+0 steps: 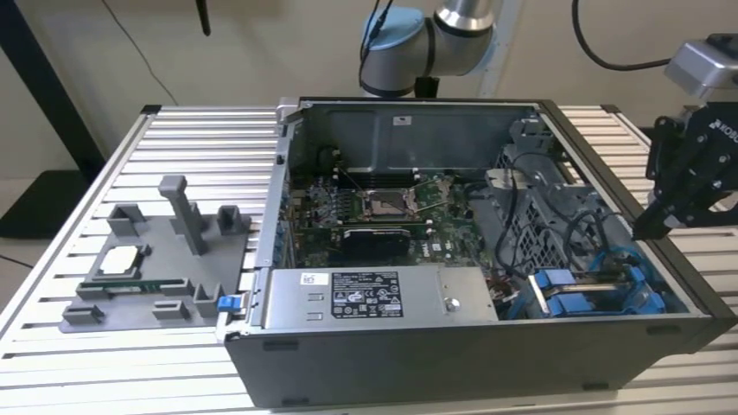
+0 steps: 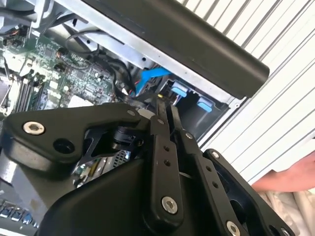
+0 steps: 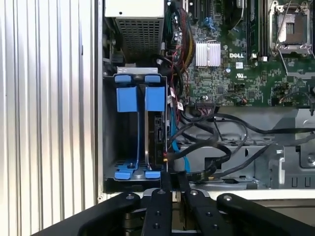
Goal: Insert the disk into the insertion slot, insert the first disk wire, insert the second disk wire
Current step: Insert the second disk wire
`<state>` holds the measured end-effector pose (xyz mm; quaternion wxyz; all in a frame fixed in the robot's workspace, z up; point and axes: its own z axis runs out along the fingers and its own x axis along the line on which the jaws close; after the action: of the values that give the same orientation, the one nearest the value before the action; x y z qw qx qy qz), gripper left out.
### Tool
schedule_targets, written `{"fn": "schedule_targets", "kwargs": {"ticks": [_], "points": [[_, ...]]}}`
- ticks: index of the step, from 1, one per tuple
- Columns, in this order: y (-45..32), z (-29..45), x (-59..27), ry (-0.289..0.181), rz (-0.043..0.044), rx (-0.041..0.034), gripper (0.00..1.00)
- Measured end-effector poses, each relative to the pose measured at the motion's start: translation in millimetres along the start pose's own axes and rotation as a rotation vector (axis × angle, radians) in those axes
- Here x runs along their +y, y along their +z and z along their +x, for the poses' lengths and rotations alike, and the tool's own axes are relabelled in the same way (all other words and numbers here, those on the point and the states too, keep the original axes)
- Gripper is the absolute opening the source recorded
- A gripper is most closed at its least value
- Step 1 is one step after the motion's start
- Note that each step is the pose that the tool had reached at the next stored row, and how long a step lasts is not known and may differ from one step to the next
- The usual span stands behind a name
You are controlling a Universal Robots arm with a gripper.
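Note:
The disk (image 3: 158, 140) stands on edge inside the insertion slot (image 3: 110, 132), a grey drive cage at the open case's front corner on the exterior view's right. Its blue carrier tabs (image 3: 154, 98) stick out of the bay. In the exterior view the same blue carrier (image 1: 576, 303) shows in the cage (image 1: 645, 285). A blue wire (image 3: 173, 147) and black wires (image 3: 216, 142) lie loose beside the cage. My gripper (image 1: 644, 232) hangs above the case's wall next to the cage, shut, with nothing between its fingers (image 2: 161, 110). The first wrist view shows the gripper (image 3: 172, 178) just short of the disk's end.
The motherboard (image 1: 381, 212) fills the case's middle, and a grey labelled power-supply box (image 1: 381, 294) sits at its front. A grey fixture (image 1: 173, 259) with small parts rests on the slatted table at the exterior view's left. A person's hand (image 2: 290, 177) lies on the table beside the case.

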<state>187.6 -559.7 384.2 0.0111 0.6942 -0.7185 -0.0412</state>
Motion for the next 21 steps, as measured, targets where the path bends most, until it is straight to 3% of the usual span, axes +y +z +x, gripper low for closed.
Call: {"fn": "schedule_targets", "kwargs": {"ticks": [8,13,16,21], "points": [[-2.7,-7.7,16.9,0.000,-0.0058,0.0004,0.00],[-1.3,-6.9,35.8,0.000,-0.0064,-0.0015,0.00],[-0.4,-3.1,44.9,0.000,-0.0064,-0.0030,0.00],[3.1,10.8,48.3,0.000,-0.0030,-0.0043,0.00]]}}
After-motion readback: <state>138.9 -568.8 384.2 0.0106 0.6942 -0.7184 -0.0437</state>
